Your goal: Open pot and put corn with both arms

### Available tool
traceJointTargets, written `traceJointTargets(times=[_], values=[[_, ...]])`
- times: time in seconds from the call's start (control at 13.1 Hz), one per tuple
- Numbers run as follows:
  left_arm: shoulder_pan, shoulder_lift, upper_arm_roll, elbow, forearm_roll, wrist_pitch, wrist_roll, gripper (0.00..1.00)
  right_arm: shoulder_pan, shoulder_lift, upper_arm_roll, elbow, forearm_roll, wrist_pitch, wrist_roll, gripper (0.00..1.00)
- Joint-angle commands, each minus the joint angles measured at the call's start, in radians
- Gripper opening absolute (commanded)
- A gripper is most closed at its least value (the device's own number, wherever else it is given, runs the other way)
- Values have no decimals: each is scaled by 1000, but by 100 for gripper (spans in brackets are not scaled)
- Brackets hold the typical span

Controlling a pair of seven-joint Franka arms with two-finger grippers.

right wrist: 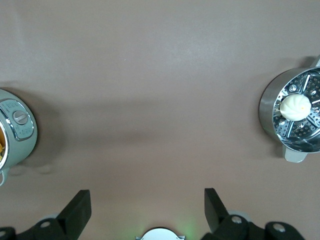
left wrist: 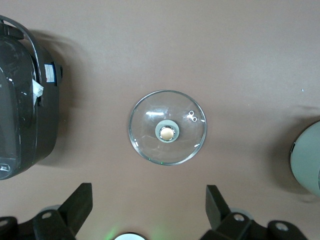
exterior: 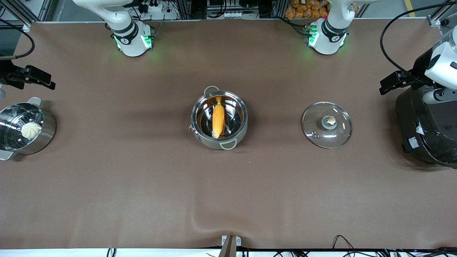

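We judge task done: pot open, corn inside, lid on tabletop; left hand, right hand wide open, empty, over tabletop

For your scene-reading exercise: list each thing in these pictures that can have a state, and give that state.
pot: open, corn inside
corn: lying in pot
lid: off, on table, knob up
steamer: uncovered, bun inside
rice cooker: closed
left gripper: open, empty
right gripper: open, empty
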Motion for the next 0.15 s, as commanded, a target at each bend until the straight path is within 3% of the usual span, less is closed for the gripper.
traceJointTargets(times=[0.0, 0.08], values=[[10, -1, -9, 15, 9, -20, 21, 100, 2, -4, 2, -2, 3, -4, 15, 100], [8, 4, -9, 15, 9, -20, 19, 100, 2, -4, 2, -2, 3, -4, 14, 100]])
